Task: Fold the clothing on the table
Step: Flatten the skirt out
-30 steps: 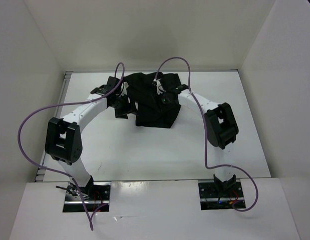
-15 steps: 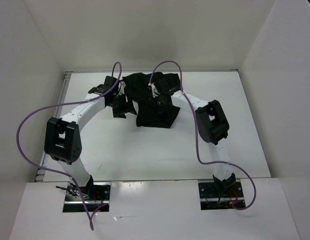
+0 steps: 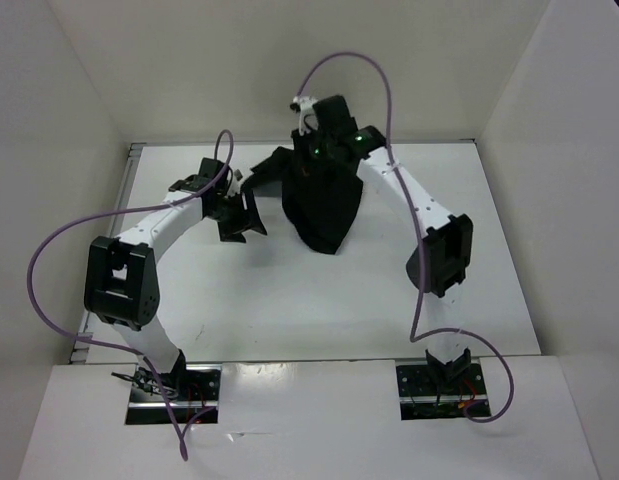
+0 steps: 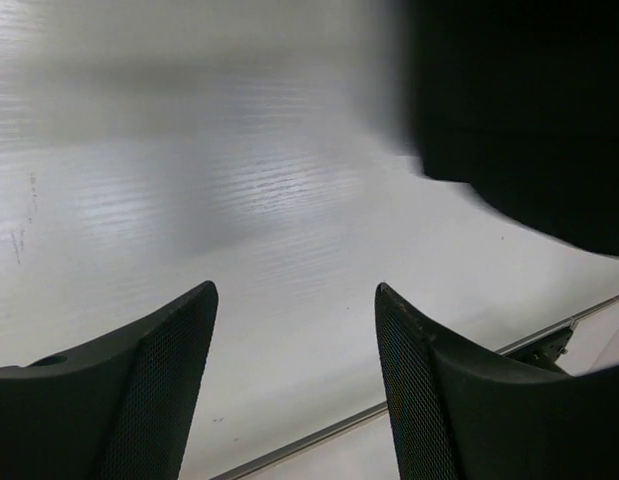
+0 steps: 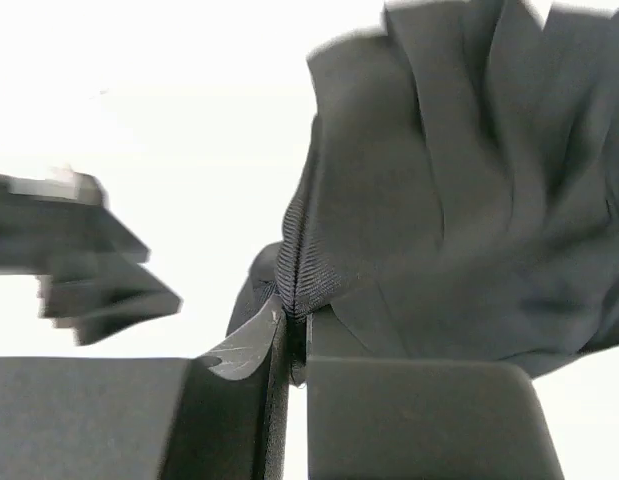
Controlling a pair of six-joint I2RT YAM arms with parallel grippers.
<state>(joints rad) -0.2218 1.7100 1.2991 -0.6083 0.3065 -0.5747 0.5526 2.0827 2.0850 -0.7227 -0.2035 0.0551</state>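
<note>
The black clothing (image 3: 324, 212) hangs in pleated folds from my right gripper (image 3: 309, 163), which is raised above the back of the white table (image 3: 469, 260). Its lower tip reaches down toward the table. In the right wrist view the right gripper (image 5: 294, 325) is shut on a ribbed hem of the clothing (image 5: 459, 180), which fans out beyond the jaws. My left gripper (image 3: 242, 215) stands open just left of the garment, low over the table. Its view shows nothing between the left gripper (image 4: 294, 290) fingers, with the clothing (image 4: 519, 100) blurred at the upper right.
White upright walls (image 3: 69, 120) close in the table on the left, back and right. The table's thin metal edge (image 4: 389, 410) runs well away from my left fingers. Purple cables (image 3: 49, 260) loop off both arms. The left arm (image 5: 79, 260) shows as a blur in the right wrist view.
My right gripper shut on the clothing and lifted it up and toward the back; the garment went from lying spread to hanging. The left gripper stayed open and shifted slightly left.
</note>
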